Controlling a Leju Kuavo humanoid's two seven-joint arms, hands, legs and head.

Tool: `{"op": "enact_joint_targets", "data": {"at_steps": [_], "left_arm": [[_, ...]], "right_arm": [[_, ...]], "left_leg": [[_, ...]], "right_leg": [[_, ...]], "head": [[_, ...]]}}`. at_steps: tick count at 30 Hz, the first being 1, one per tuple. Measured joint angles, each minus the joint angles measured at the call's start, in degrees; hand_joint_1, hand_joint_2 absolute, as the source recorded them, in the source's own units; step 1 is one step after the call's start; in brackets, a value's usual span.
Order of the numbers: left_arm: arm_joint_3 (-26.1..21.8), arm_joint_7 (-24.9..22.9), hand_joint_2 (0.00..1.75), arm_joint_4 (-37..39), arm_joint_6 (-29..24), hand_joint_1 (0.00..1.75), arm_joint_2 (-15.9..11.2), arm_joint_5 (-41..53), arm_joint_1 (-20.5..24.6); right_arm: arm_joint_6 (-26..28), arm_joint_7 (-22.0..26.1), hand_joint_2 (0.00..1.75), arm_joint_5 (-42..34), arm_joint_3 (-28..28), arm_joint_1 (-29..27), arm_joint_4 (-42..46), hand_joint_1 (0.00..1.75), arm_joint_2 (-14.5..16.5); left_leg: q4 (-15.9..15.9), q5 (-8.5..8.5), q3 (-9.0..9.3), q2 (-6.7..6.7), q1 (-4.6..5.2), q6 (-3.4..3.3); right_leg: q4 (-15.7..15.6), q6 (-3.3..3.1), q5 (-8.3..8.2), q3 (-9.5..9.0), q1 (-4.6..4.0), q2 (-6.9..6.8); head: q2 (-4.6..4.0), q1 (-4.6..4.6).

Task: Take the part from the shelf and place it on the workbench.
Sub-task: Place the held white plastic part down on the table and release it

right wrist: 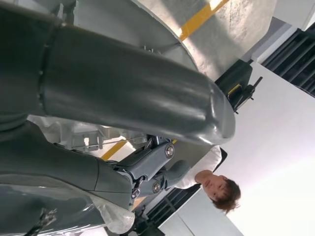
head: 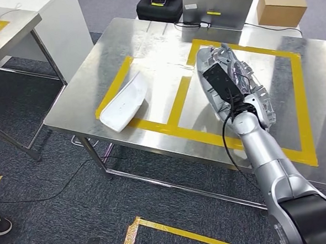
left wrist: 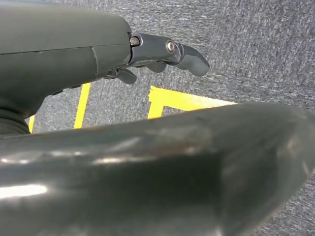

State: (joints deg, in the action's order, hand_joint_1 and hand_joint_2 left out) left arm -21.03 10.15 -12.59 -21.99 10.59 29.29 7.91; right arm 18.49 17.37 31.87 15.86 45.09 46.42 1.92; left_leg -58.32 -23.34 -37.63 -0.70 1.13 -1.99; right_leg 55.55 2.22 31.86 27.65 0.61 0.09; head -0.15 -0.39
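My right hand grips the silver part over the workbench near its right front edge, apparently not yet released, so only setting down remains, while my left hand hangs empty, fingers loosely apart.

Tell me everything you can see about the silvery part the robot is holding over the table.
The silver part is a long, curved shell, looking like metallised plastic, with ribs, clips and cut-outs on its open side and a pointed far end. The right hand grips it from above over the steel workbench, inside the larger yellow-taped rectangle. It lies lengthwise away from the robot, low over the surface; whether it already rests there cannot be told. In the right wrist view its pale inner ribs sit against the fingers.
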Motion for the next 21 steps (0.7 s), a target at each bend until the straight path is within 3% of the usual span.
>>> {"op": "enact_joint_targets", "data": {"at_steps": [16, 21], "left_arm": [[-0.49, 0.49, 0.00, 0.00, 0.00, 0.00, -0.30, -0.47, -0.18], [-0.52, 0.37, 0.00, 0.00, 0.05, 0.00, -0.43, -0.05, -0.31]], "right_arm": [[-0.84, 1.33, 0.00, -4.54, -0.37, -2.02, 4.07, 0.00, 0.22], [-1.93, 1.90, 0.00, -7.82, -0.60, -3.33, 6.61, 0.00, 0.34]], "left_leg": [[0.00, 0.00, 0.00, 0.00, 0.00, 0.00], [-0.44, -0.45, -0.03, 0.01, 0.24, -0.48]], "right_leg": [[0.00, 0.00, 0.00, 0.00, 0.00, 0.00], [-0.19, 0.23, 0.04, -0.09, 0.19, 0.08]], "head": [[0.00, 0.01], [0.00, -0.02]]}}
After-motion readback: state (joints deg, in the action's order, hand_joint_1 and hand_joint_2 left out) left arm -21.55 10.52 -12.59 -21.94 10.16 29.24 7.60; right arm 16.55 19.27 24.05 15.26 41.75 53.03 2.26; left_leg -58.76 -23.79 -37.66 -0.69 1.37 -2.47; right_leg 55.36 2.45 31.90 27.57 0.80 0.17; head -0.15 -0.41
